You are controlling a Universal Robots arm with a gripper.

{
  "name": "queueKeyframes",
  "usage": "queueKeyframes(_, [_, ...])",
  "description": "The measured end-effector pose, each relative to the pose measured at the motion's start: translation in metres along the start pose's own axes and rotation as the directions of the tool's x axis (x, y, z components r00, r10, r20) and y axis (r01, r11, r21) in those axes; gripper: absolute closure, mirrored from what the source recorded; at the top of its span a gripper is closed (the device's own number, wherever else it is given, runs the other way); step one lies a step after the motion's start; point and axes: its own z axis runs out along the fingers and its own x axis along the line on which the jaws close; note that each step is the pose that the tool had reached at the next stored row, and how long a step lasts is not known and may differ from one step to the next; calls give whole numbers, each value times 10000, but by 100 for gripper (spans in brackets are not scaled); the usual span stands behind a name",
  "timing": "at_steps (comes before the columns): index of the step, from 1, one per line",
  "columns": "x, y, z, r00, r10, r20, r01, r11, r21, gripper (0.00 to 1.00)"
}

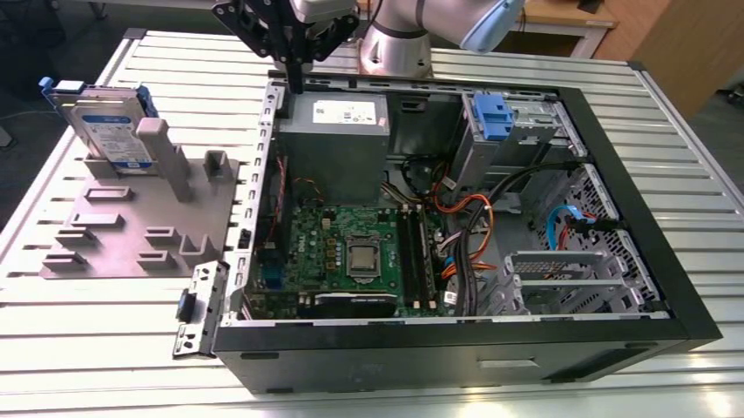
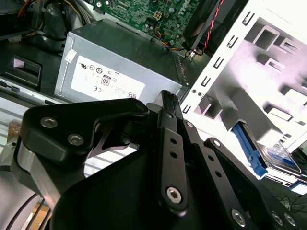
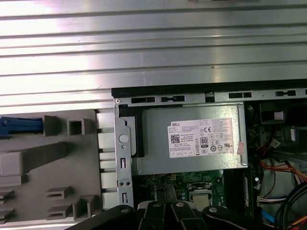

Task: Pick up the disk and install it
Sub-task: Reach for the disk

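- Now the disk [image 1: 108, 122] stands upright in the grey stand [image 1: 128, 222], beside the computer [image 1: 465, 344].
- The gripper [image 1: 296, 85] hangs over the computer's edge, fingers together, empty.
- Pick-up not begun; grabbing needs fingers apart.

Disk [image 1: 108, 122] upright in grey fixture [image 1: 117, 231], well apart from jaws above PC case [image 1: 465, 347] edge by PSU [image 1: 334, 146].

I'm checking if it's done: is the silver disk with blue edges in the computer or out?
Out. The silver-grey disk with blue plastic bracket stands upright on the grey stand, beside the open black computer case.
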Motion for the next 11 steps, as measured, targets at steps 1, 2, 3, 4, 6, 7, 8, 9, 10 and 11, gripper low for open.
queueKeyframes(1, [1,2,0,10000,1,0,-1,10000,0,89])
queueKeyframes(2, [2,5,0,10000,2,0,-2,10000,0,89])
queueKeyframes(3, [3,10,0,10000,1,-1,-1,10000,1,89])
queueKeyframes(4, [8,15,0,10000,0,-1,0,10000,1,89])
queueKeyframes(6, [31,20,0,10000,0,0,0,10000,-1,89])
queueKeyframes(7, [44,24,0,10000,0,0,0,10000,0,89])
queueKeyframes(8, [57,29,0,10000,0,0,0,10000,0,89])
queueKeyframes(9, [70,34,0,10000,-1,0,1,10000,0,89])
queueKeyframes(10, [79,40,0,10000,0,-1,0,10000,1,89])
queueKeyframes(11, [88,44,0,10000,0,0,0,10000,0,89])
